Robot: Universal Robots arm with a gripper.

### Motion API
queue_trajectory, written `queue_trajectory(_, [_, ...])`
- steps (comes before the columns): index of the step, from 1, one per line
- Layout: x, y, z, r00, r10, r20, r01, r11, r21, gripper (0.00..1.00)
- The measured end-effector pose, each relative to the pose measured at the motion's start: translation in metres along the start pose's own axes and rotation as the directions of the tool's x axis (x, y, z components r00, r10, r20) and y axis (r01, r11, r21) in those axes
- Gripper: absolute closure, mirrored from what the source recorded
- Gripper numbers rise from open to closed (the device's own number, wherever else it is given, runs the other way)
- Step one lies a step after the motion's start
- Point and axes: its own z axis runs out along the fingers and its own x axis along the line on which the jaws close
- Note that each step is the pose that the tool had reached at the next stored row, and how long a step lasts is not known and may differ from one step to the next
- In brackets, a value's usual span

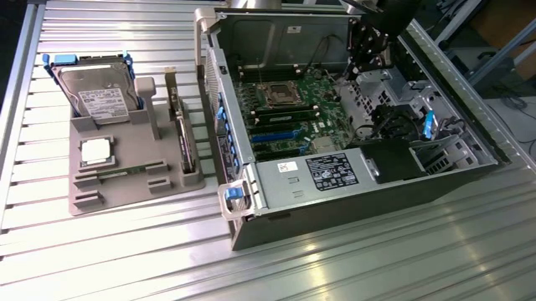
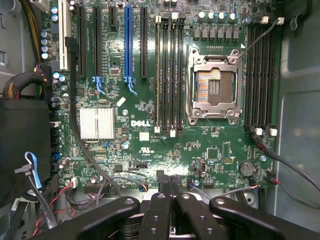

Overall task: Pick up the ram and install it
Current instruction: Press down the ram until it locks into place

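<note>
Ram (image 1: pixel 127 170) stands on its long edge in the slotted posts of the grey holder tray (image 1: pixel 134 197) on the exterior view's left, just below the square silver processor (image 1: pixel 96 152) and well apart from the open computer case (image 1: pixel 352 188). The hard drive (image 1: pixel 100 94) stands at the tray's far end and the dark expansion card (image 1: pixel 186 135) stands on edge along the side nearest the case. The pincer (image 1: pixel 368 47) hangs over the far part of the case, above the motherboard (image 2: pixel 145 125); in the wrist view the pincer (image 2: pixel 172 180) looks clenched, its two fingers drawn close together with nothing that I can make out between them. So the stick seems not yet picked up. It should handle as a light, stiff, thin board that tolerates little bending. Its chips and contact edge are fragile, so the safest hold is probably across its two flat faces near the middle of its length, on the upper edge away from the contacts. The long memory slots (image 2: pixel 170 75) beside the processor socket (image 2: pixel 214 90) are narrow, so a tilted grip would likely bind. The ribbed metal surface (image 1: pixel 335 269) carries both tray and case.
</note>
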Motion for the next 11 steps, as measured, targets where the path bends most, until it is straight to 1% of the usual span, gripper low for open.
queue_trajectory(2, [0.0000,0.0000,0.0000,1.0000,0.001,-0.0001,-0.001,1.0000,0.0000,0.90])
queue_trajectory(4, [0.0000,0.0000,0.0000,0.9989,0.048,-0.0019,-0.048,0.9989,0.0010,0.90])
queue_trajectory(5, [0.0000,0.0000,0.0000,0.9970,0.077,-0.0041,-0.077,0.9970,0.0017,0.90])
queue_trajectory(6, [0.0000,0.0000,0.0000,0.9934,0.114,-0.0063,-0.114,0.9935,0.0027,0.90])
queue_trajectory(7, [0.0000,0.0000,0.0002,0.9872,0.159,-0.0088,-0.159,0.9873,0.0039,0.90])
queue_trajectory(8, [0.0000,0.0000,0.0007,0.9809,0.194,-0.0099,-0.194,0.9810,0.0048,0.90])
queue_trajectory(9, [0.0000,0.0000,0.0011,0.9768,0.214,-0.0101,-0.214,0.9769,0.0054,0.90])
queue_trajectory(10, [0.0000,0.0000,0.0016,0.9699,0.243,-0.0103,-0.243,0.9700,0.0060,0.90])
queue_trajectory(11, [0.0000,0.0000,0.0023,0.9642,0.265,-0.0103,-0.265,0.9643,0.0065,0.90])
